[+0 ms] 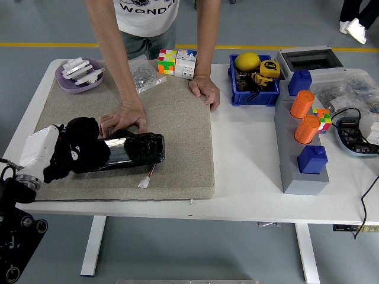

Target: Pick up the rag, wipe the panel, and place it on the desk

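Note:
A glossy black panel [133, 151] lies on the beige mat [177, 130]. My left hand [59, 155], with its white back showing, is shut on the black rag [82, 142] and presses it on the panel's left end. A person's hand [123, 121] rests at the panel's far edge and steadies it. The rag hides my fingertips.
The person's other hand [205, 90] leans on the mat's far right corner. A purple dish [78, 74], a plastic bag [145, 74] and cubes [176, 62] stand at the back. To the right are a blue bin [254, 89] and a grey block with orange cylinders [305, 127].

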Controlling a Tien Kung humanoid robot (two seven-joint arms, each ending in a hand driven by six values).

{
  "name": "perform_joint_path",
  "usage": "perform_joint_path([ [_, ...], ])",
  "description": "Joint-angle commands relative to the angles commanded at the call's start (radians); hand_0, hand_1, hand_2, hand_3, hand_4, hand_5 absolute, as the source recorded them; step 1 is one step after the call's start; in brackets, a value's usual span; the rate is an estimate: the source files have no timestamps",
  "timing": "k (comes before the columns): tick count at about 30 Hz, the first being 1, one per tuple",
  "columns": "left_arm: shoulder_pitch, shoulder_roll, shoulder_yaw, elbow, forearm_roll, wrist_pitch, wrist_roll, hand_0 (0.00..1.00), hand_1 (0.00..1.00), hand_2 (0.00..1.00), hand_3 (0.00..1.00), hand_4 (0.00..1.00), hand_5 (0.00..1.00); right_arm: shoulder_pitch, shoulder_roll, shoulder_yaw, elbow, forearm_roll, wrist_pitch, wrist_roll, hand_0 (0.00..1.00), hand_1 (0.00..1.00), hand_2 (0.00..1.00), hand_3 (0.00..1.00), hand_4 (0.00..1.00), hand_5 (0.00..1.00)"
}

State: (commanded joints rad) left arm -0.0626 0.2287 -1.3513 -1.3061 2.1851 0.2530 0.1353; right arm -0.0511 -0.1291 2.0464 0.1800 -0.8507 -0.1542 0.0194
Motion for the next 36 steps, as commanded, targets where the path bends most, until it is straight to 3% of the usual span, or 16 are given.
perform_joint_path([
  [16, -0.065, -0.021, 0.135, -0.002, -0.021, 0.001, 0.006, 0.307, 0.364, 0.532, 0.506, 0.305, 0.002, 0.004, -0.002, 0.012, 0.000, -0.013, 0.004, 0.001, 0.702, 0.613, 0.589, 0.572, 0.996, 0.443],
  [36, -0.158, -0.040, 0.390, -0.016, -0.061, 0.006, 0.009, 0.310, 0.364, 0.531, 0.506, 0.307, 0.002, 0.010, -0.005, 0.009, 0.000, -0.013, 0.006, 0.001, 0.698, 0.613, 0.590, 0.572, 0.996, 0.444],
])
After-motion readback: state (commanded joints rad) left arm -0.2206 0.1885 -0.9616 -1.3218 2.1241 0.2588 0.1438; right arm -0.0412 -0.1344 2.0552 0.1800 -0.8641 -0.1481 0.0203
